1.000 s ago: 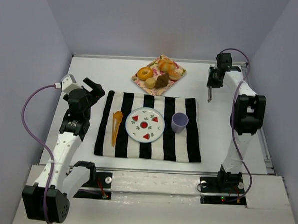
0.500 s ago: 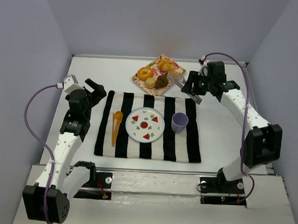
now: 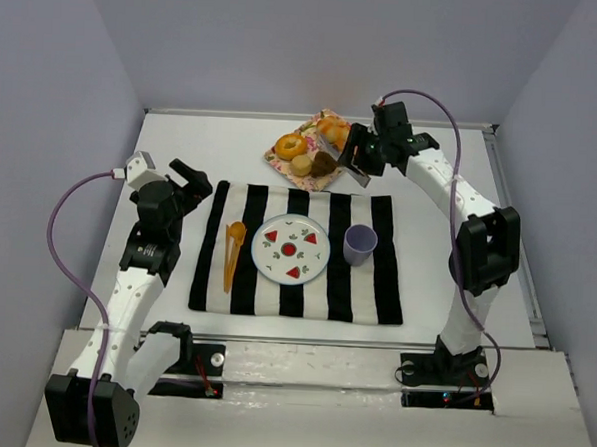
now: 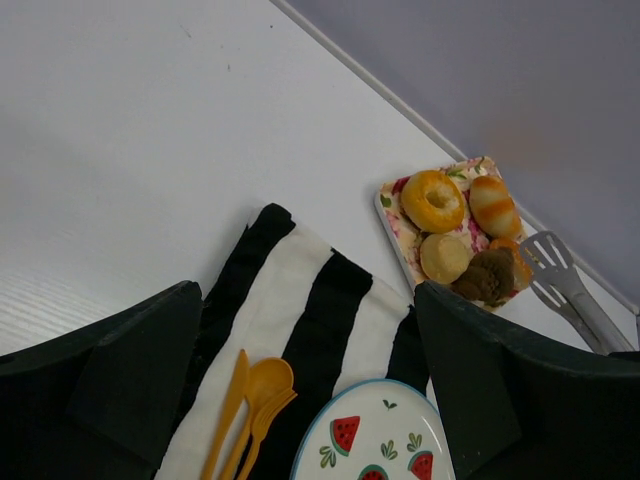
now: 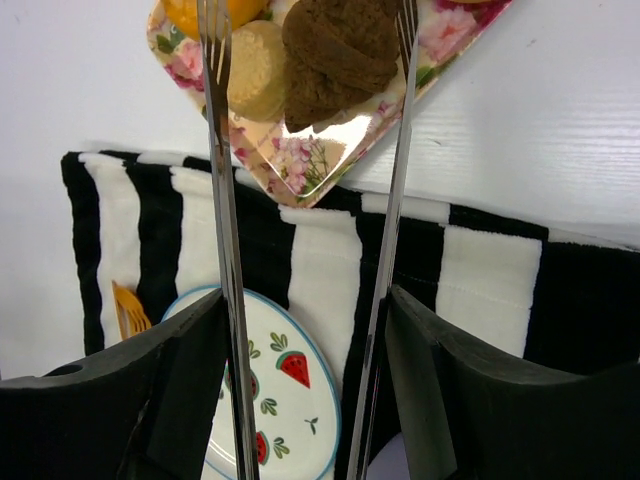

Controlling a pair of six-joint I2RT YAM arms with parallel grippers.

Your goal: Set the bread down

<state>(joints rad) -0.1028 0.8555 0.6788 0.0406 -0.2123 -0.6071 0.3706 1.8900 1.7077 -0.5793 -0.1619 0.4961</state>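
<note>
Right gripper (image 3: 368, 150) is clamped on the handle end of the metal tongs (image 5: 226, 240). The tongs are sprung open, arms spread, gripping nothing. Under the handle end lie the striped cloth (image 5: 312, 270) and the watermelon plate (image 5: 270, 390), the likely drop spot. Out at the tips, the brown bread (image 5: 340, 50) sits between the two arms in the wrist view, on the floral tray (image 5: 300, 160). The pale roll (image 5: 258, 72) touches it, partly under the tong arm on that view's left. Tip height over the bread: cannot tell. Judged best move: lower until the tips bracket the brown bread at its widest and keep the one tip off the roll. Squeeze lightly, since bread should crush easily, and lift straight before swinging back to the plate. The tray looks light and could slide if nudged. The cup (image 3: 359, 244) stands beside the plate, near the return path. Left gripper (image 3: 191, 176) is spread wide, empty, well off on the side away from the tongs, past the cloth. Surface: flat white table (image 3: 183, 142). Room: plain grey-lilac walls (image 3: 288, 43) beyond the tray.
</note>
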